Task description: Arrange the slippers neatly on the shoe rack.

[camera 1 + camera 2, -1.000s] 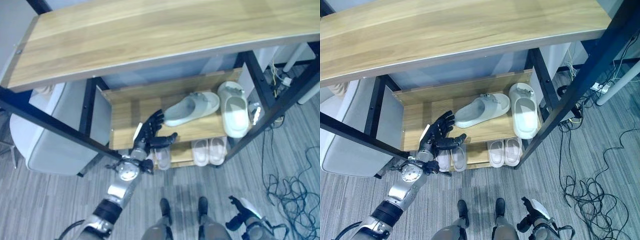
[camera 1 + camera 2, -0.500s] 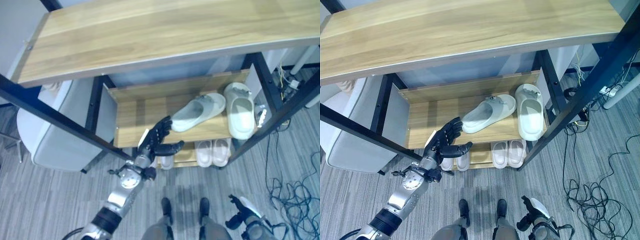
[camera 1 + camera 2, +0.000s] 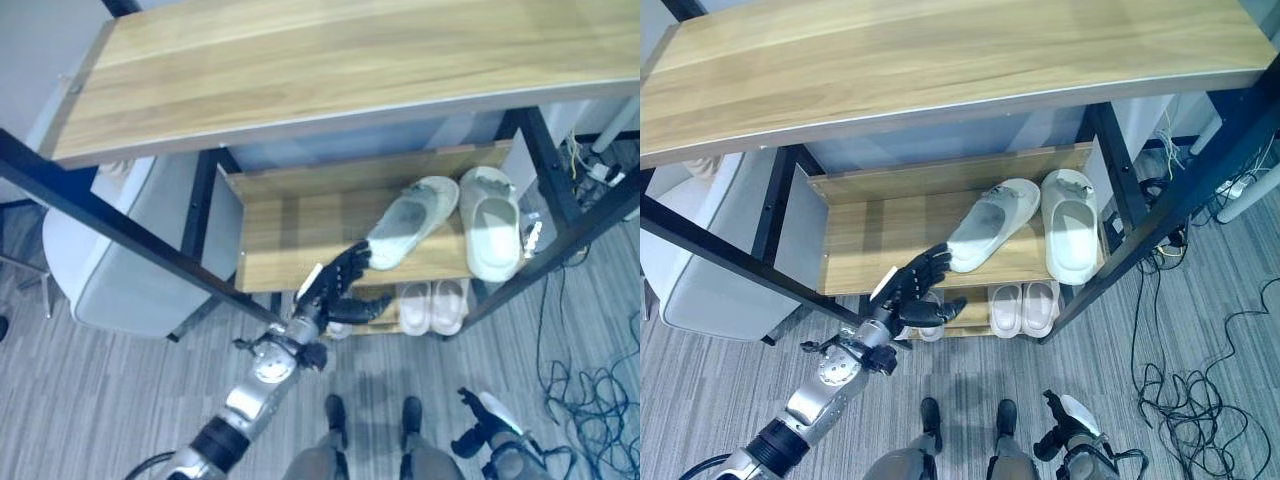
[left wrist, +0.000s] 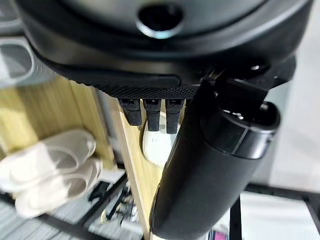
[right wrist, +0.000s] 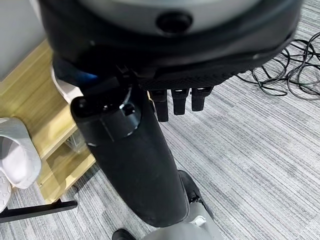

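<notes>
**Left hand at the heel of the crooked slipper on the middle shelf**

The left hand (image 3: 345, 285) reached in over the front edge of the shoe rack (image 3: 290, 225), fingers straight and spread, thumb out to the side, grasping nothing. Its fingertips met, or all but met, the near end of the angled slipper (image 3: 410, 220); actual contact could not be told. From the hand, that pale slipper ran away and to the robot's right, its long axis slanted across the middle shelf, far end near the top of the straight slipper (image 3: 494, 232). The straight slipper lay just beside it on the right, pointing squarely front to back. Two pale pairs (image 3: 432, 304) sat on the shelf below. The right hand (image 5: 172, 102) hung low over the grey floor (image 5: 260, 150), well away from the rack, fingers relaxed and empty. Judged from this, the left hand was far nearer, and swinging the near end rightward would bring the slipper parallel to its mate
</notes>
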